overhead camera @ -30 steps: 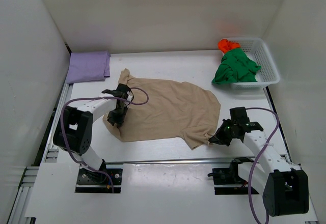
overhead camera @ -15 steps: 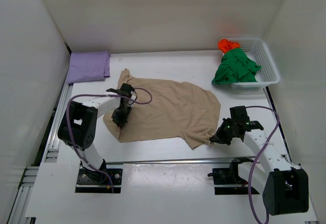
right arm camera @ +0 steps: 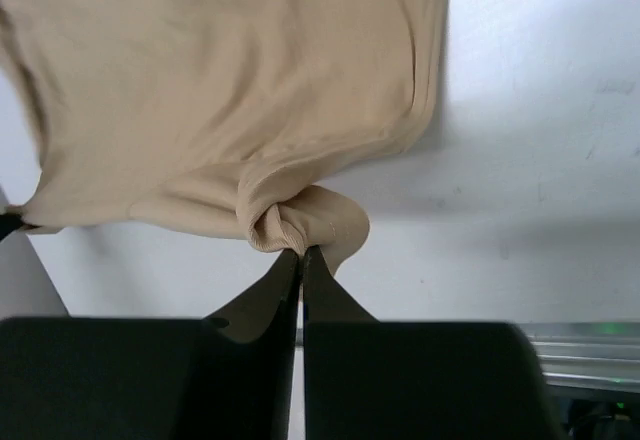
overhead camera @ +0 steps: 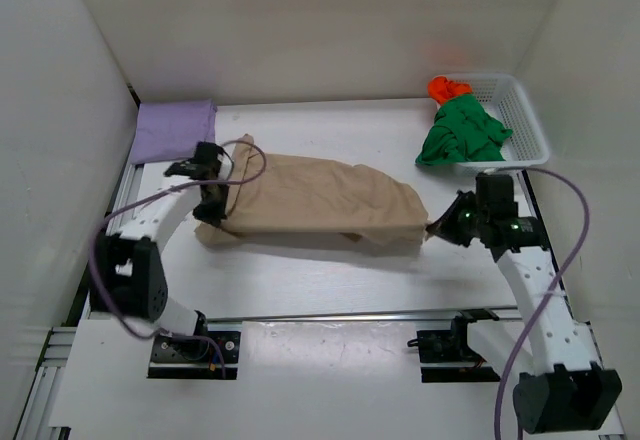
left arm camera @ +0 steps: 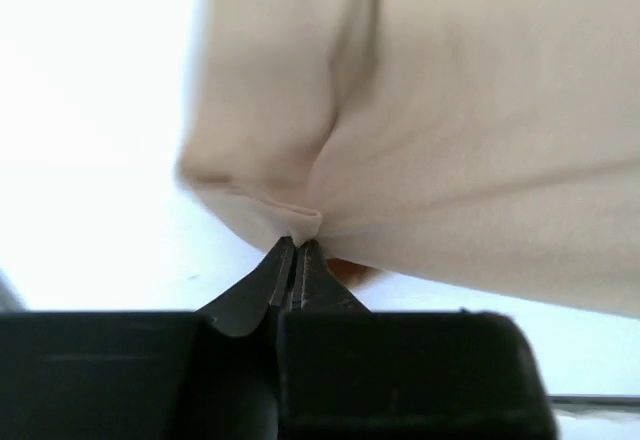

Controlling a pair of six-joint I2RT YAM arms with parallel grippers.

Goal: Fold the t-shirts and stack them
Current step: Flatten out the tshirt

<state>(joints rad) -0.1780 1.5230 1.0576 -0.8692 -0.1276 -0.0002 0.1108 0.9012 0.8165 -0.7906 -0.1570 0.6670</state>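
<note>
The beige t-shirt (overhead camera: 320,205) is lying across the middle of the table (overhead camera: 330,285) with its near edge lifted and drawn taut from 9 o'clock to 3 o'clock; it is being held at both ends. The left gripper (overhead camera: 212,216), at the lifted edge's 9 o'clock end, is pinching a small fold of the cloth's edge between closed jaws, as the left wrist view is showing; the right gripper (overhead camera: 440,227), at the 3 o'clock end, is likewise clamping a bunched knot of the fabric, jaws drawn tight together.

The lilac t-shirt (overhead camera: 172,130) is sitting at about 10 o'clock of the table, already folded into a neat flat rectangle and well apart from the beige one; that one is looking finished. The green t-shirt (overhead camera: 462,135) is spilling in a crumpled heap over the near rim of the white basket (overhead camera: 530,125) at 2 o'clock; the orange-red t-shirt (overhead camera: 447,88) is peeking out just behind it, on its 12 o'clock side; neither is looking folded.

By my judgement the work is standing somewhat short of halfway: one shirt is done; the second is going through what looks like its first lengthwise fold and is needing further folds across before it is going onto the lilac one; two are waiting at the basket, and nothing is being stacked yet.
</note>
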